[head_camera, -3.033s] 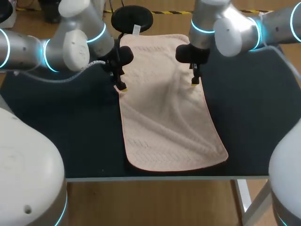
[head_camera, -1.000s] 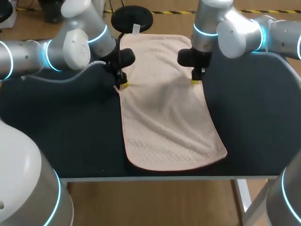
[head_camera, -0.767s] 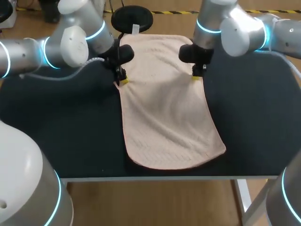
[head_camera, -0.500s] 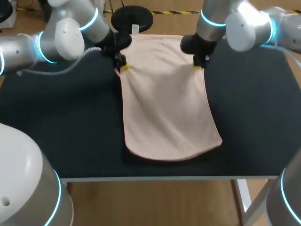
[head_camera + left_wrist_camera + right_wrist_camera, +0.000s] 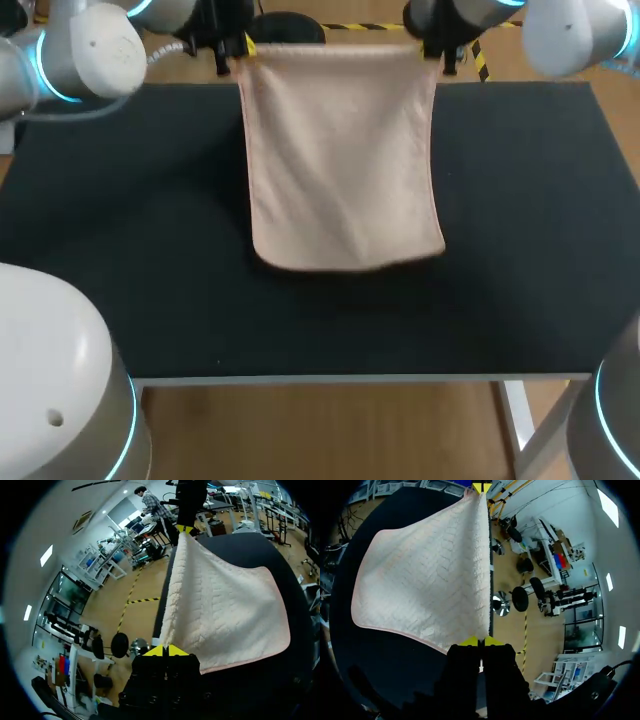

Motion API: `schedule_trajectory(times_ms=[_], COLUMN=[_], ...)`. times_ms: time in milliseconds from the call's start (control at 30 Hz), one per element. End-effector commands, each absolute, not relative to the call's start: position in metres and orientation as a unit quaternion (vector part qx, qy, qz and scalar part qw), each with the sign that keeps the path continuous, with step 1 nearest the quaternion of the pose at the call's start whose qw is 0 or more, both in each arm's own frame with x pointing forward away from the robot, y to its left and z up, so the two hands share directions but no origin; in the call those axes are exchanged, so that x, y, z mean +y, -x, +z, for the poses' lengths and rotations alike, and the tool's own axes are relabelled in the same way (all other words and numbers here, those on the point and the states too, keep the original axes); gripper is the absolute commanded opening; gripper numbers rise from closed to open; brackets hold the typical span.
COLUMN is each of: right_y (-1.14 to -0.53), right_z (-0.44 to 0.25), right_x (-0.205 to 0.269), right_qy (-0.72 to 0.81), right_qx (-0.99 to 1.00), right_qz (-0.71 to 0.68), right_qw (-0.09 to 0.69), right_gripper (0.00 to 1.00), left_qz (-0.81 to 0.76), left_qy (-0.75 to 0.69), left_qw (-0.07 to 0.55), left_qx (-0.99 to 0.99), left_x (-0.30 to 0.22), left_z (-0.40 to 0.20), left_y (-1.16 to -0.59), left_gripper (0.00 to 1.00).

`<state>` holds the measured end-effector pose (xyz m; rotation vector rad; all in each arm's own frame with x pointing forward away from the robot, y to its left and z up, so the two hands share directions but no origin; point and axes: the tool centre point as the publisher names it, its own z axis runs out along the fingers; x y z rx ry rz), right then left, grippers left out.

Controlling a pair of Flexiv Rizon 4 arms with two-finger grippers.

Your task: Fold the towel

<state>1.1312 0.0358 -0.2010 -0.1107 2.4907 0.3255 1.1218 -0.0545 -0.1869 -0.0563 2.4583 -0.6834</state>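
left tool [image 5: 165, 651] clenched on towel [image 5: 340, 160] corner | right tool [image 5: 480, 641] clenched on other corner | long axis far-to-near

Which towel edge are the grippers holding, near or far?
The far edge of the towel: left gripper pinches one corner, right gripper the other, at the table's back. The rounded near edge is free of both.

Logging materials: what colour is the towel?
Pale peach-pink towel, faint woven zigzag texture; clearest in the right wrist view.
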Motion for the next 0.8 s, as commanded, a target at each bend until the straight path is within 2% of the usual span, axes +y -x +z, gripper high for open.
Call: schedule_trajectory(times_ms=[33, 467, 800], right_y=[-1.125, -1.173, -1.163], right_z=[-0.14, -0.051, -0.055], right_x=[0.029, 0.04, 0.041], right_qy=[0.049, 0.062, 0.068], right_qx=[0.933, 0.879, 0.877], right_qz=[0.121, 0.116, 0.121], right_qw=[0.335, 0.458, 0.46], right_gripper=[0.0, 0.0, 0.0], left_qz=[-0.239, -0.243, -0.241], left_qy=[0.024, 0.036, 0.041], left_qw=[0.318, 0.415, 0.409], left_qx=[0.917, 0.876, 0.879], left_x=[-0.043, -0.046, -0.041], left_z=[-0.138, -0.067, -0.07], left_y=[-1.124, -1.16, -1.149], left_gripper=[0.0, 0.0, 0.0])
